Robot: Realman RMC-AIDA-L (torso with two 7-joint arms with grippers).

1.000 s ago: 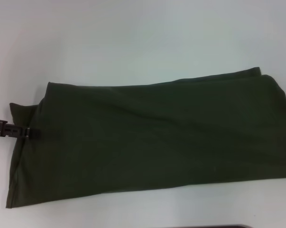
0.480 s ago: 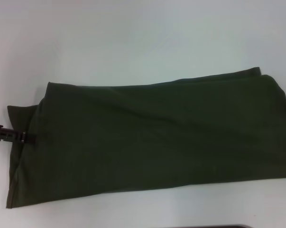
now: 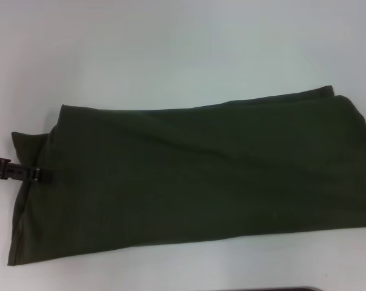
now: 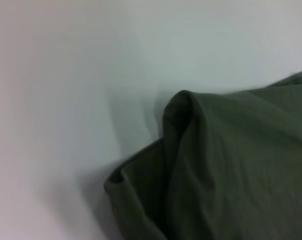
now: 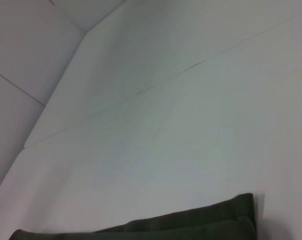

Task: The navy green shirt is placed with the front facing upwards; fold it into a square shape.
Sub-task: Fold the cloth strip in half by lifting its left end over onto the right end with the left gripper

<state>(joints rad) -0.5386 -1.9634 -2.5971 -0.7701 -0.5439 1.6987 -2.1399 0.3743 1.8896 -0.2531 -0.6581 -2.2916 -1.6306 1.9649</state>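
Status from my end: the navy green shirt lies on the white desk, already folded lengthwise into one long band that runs from near the desk's left edge across to its right edge and out of the head view there. No lettering or collar showing, only plain green cloth on top, so I read the side folds as done. The far long edge shows two stacked layers toward the right; the right wrist view has those same layered edges lying flat and fairly well lined up. The left end is not clean: a lower layer pokes out past the top layer, and the left wrist view shows that corner humped up with an open fold under it. The left gripper sits low at that left end, tip over or on the cloth edge; I cannot tell whether its fingers are spread or closed on the fabric. The right gripper is not visible in any view, so no state on it. What is left, as I judge it: the band is much longer than it is wide, so it needs at least one crosswise fold, left end over toward the right, to get a square, plus tidying that left corner. Roughly past halfway.
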